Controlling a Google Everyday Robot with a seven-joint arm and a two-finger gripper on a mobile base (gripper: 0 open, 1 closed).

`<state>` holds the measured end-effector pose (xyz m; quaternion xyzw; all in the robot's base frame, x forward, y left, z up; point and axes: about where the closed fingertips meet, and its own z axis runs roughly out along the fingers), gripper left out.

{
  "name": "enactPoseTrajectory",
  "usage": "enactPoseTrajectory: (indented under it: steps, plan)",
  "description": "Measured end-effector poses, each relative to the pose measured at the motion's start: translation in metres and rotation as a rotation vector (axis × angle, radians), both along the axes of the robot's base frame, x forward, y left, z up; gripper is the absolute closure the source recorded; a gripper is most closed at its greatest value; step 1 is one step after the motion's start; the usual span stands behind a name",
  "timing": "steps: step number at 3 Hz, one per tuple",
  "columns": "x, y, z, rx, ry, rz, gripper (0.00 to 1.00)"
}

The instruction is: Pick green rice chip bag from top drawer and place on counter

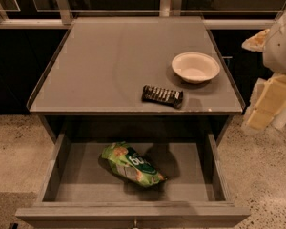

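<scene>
The green rice chip bag lies flat in the open top drawer, left of its middle, long side running from back left to front right. The grey counter is directly above and behind the drawer. My gripper shows as pale cream parts under the white arm at the right edge of the view. It is beside the counter's right front corner, outside the drawer and well apart from the bag, with nothing visibly in it.
A white bowl stands on the counter's right side. A small dark ridged wrapped bar lies in front of the bowl near the counter's front edge. The drawer's front wall with a small knob is at the bottom. The floor is speckled.
</scene>
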<state>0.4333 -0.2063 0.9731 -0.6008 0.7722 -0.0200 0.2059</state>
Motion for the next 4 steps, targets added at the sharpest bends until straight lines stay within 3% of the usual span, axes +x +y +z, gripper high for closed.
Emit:
enactPoseTrajectory:
  steps: [1, 2, 3, 4]
  plan:
    - [-0.012, 0.012, -0.055, 0.172, 0.031, -0.001, 0.00]
    - [-0.019, 0.038, -0.106, 0.372, 0.097, -0.017, 0.00]
    - [-0.021, 0.053, -0.100, 0.450, 0.110, -0.022, 0.00]
    - [-0.023, 0.054, -0.102, 0.451, 0.096, -0.020, 0.00]
